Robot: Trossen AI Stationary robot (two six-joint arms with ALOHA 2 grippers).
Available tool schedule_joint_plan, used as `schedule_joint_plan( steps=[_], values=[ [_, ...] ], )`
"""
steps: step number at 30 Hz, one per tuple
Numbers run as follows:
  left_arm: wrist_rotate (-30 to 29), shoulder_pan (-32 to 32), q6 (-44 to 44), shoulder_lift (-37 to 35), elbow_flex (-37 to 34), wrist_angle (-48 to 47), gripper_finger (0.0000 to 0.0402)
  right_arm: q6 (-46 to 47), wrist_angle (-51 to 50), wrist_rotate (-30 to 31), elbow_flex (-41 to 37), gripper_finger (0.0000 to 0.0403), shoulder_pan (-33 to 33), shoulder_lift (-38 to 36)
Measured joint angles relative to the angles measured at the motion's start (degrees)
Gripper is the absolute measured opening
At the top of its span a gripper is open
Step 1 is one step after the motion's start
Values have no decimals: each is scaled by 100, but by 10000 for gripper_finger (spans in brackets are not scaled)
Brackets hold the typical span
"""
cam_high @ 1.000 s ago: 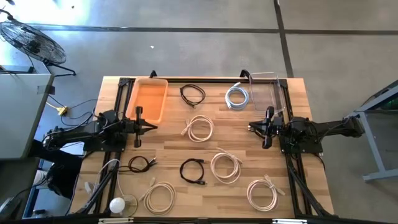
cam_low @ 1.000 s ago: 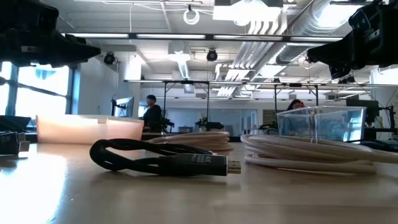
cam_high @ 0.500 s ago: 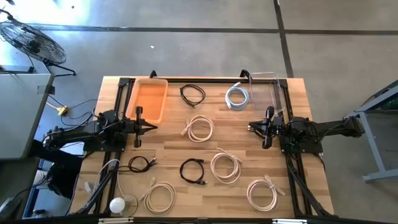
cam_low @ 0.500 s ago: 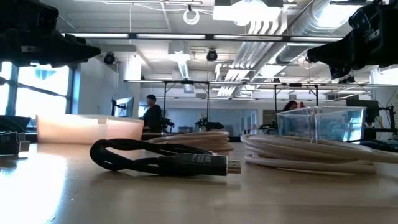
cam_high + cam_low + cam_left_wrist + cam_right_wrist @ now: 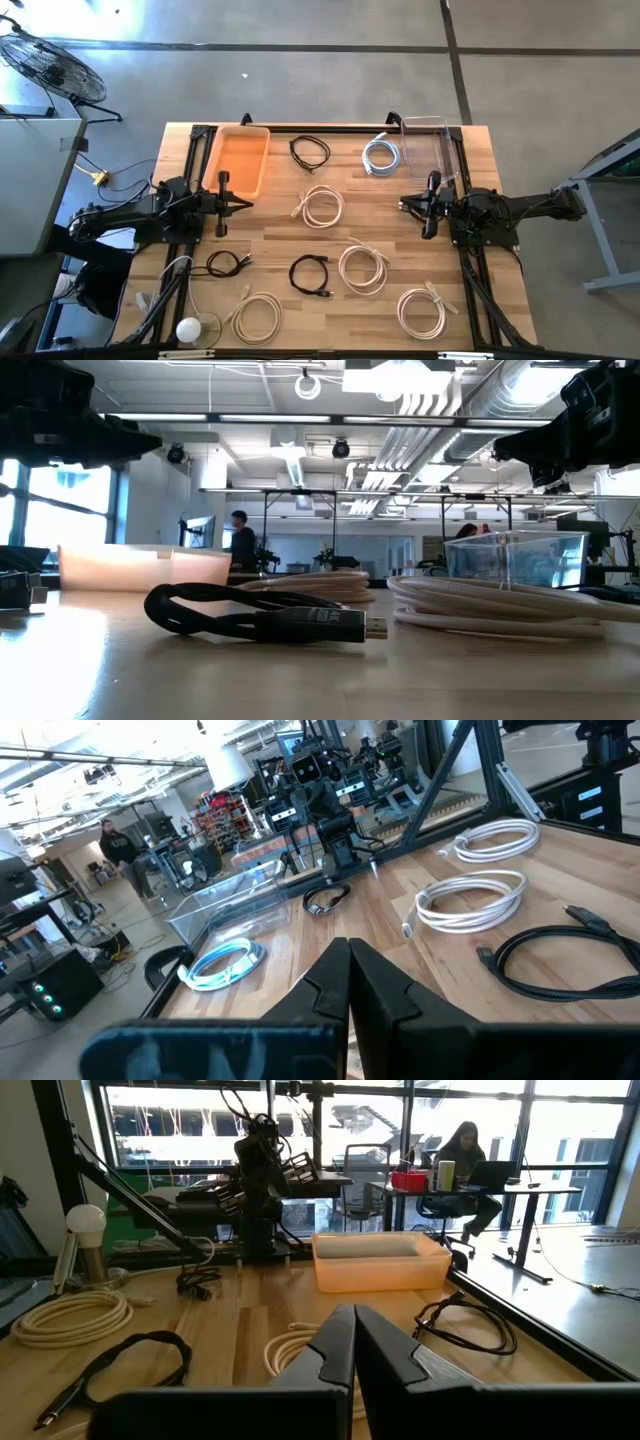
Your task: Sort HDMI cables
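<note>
Both grippers, left gripper and right gripper, hover pinched together and empty, so spread your fingers before descending on the cream cable lying between them mid-table.

Coiled cables, all flat on the wooden tabletop, each apart from the rest. Thin black coils: one at the far edge centre, one near the middle of the front half, one small coil front-left. Cream-beige coils: one at table centre, one right of the middle black coil, one front-right, one front-left of centre. Light-blue coil at the far edge, right of centre.
</note>
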Motion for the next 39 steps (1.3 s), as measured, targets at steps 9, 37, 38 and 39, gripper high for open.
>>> schedule_joint_plan(
  steps=[9, 37, 38, 39],
  values=[
    [0, 0, 0, 1, 1, 1, 0, 0, 0, -1, 1, 2, 0, -2],
    [0, 0, 0, 1, -1, 0, 0, 0, -1, -1, 0, 2, -2, -1],
    [0, 0, 0, -1, 1, 0, 0, 0, 0, 0, 0, 3, -2, 0],
    [0, 0, 0, 0, 0, 0, 0, 0, -1, 0, 1, 3, -1, 0]
  ],
)
